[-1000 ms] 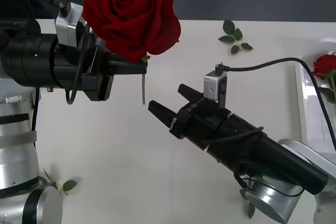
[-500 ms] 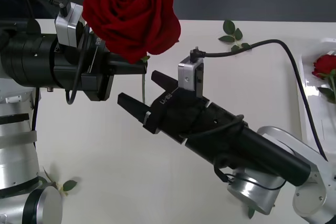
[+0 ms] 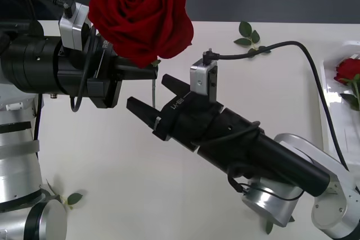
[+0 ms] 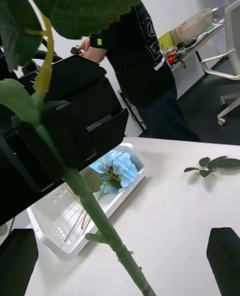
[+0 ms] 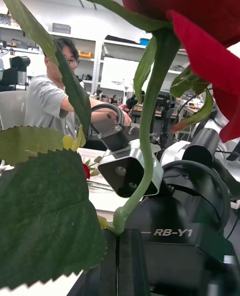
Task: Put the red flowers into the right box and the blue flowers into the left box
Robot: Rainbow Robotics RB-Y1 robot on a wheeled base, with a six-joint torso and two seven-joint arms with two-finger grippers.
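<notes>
A loose leaf sprig [image 3: 251,40] lay on the matte white table [image 3: 112,167]. I had the left gripper [image 3: 147,72] clamped on a velvety red rose [image 3: 140,12], held high. My right gripper [image 3: 151,100] stood spread around its thin stem. Another rose [image 3: 349,70] lay in the right box [image 3: 327,111]; a fluffy blue flower [image 4: 116,168] in the left box [image 4: 60,226].

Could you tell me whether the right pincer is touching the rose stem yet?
Apart. In the right wrist view the stem runs between the open right pincer fingers, with a gap either side. The left pincer holds it.

White shelving [image 5: 107,71], cluttered desk [image 4: 200,29], office chair [image 4: 229,61].
</notes>
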